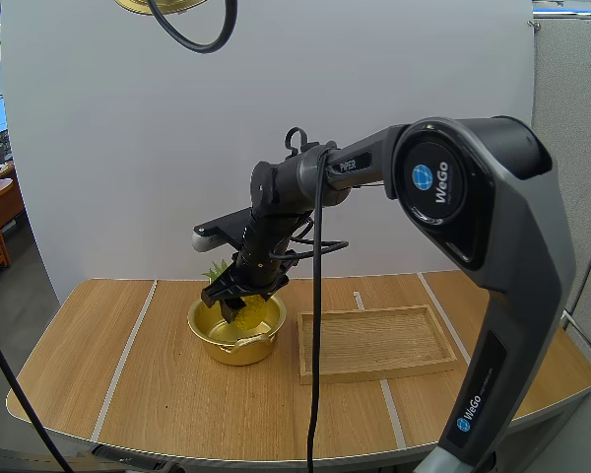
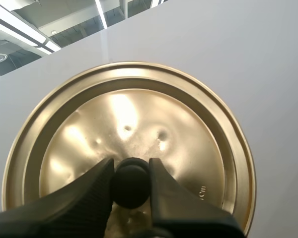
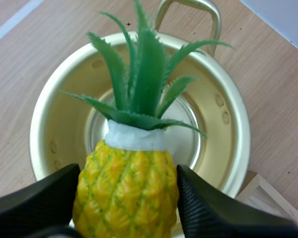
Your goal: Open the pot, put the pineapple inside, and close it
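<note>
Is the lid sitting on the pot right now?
No, the pot is open beneath the pineapple, and the left gripper pinches the lid by its knob.

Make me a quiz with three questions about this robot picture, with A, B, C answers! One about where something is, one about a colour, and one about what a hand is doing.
1. Where is the pineapple? A on the floor; B over the open pot, in the right hand; C on a shelf.
2. What colour is the pot? A gold; B red; C blue.
3. What is the left hand doing? A open on nothing; B shut on the knob of the lid; C holding a spoon.
Answers: 1 B, the right hand pinches it above the pot's opening. 2 A, its wall shines gold. 3 B, it squeezes the black knob from both sides.
</note>
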Motion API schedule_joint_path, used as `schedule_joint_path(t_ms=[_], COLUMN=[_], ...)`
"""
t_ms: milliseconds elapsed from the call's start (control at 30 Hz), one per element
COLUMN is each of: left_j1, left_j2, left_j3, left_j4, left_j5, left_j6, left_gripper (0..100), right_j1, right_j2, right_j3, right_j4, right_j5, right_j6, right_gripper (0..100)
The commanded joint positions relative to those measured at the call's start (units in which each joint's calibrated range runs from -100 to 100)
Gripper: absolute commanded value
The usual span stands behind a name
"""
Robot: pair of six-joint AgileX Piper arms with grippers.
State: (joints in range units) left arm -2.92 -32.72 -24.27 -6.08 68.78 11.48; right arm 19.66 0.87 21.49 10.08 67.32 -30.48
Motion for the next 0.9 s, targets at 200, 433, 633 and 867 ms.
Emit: schedule_joint_path(t_ms=[200, 433, 633, 867], left_j1=[-0.23, -0.23, -0.23, -0.23], left_j2=[-0.42, -0.42, -0.42, -0.42], left_j3=[-0.52, -0.52, -0.52, -0.52], left_j4=[0.68, 0.68, 0.68, 0.68], left_j5=[-1.88, -1.88, -1.88, -1.88], left_j6=[-0.58, -0.58, -0.58, -0.58], left_gripper=[0, 0, 0, 0], right_j1=[0.05, 0.05, 0.05, 0.05], right_j2=[3.20, 6.12, 7.09, 8.27], right_j3=[-1.05, -1.05, -1.05, -1.05], right_j4=[-1.86, -1.86, -1.86, -1.86], right_j5=[-3.98, -3.66, -2.63, -2.97], right_j6=[0.40, 0.40, 0.40, 0.40], right_gripper=[0, 0, 0, 0])
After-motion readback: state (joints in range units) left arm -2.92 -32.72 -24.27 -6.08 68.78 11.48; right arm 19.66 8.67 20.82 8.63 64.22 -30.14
